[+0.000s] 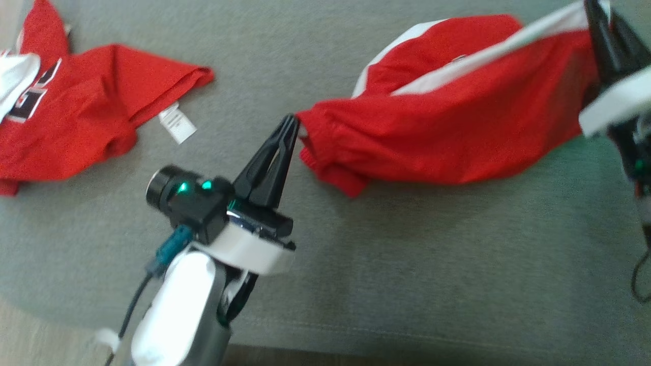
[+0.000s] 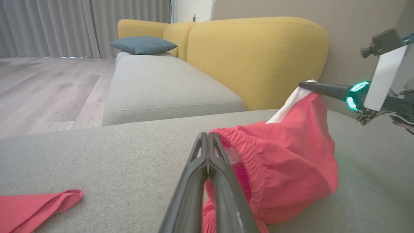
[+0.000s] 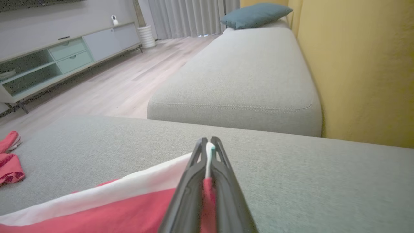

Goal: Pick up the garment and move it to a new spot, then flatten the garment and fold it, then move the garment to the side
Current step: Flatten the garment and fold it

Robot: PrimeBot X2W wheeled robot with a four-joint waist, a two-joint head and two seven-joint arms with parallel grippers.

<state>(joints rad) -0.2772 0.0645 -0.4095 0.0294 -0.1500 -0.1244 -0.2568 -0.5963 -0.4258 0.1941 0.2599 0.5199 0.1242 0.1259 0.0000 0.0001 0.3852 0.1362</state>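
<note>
The garment (image 1: 447, 127) is a pair of red shorts with a white side stripe, stretched between my two grippers just above the grey sofa cushion (image 1: 407, 264). My left gripper (image 1: 292, 122) is shut on the gathered waistband end; the left wrist view has its tips (image 2: 207, 137) against the red elastic (image 2: 245, 145). At the upper right my right gripper (image 1: 592, 12) is shut on the white-striped end. In the right wrist view, fabric (image 3: 113, 207) is pinched between that gripper's fingers (image 3: 208, 145). The right gripper (image 2: 304, 84) also appears in the left wrist view, holding the garment's raised far end.
Another red shirt (image 1: 76, 112) with a white label (image 1: 177, 123) lies crumpled at the cushion's left. A yellow sofa back (image 2: 258, 58) rises behind, with a teal pillow (image 3: 255, 14) on the far seat. Wooden floor (image 3: 123, 84) and a low cabinet (image 3: 64, 55) lie beyond.
</note>
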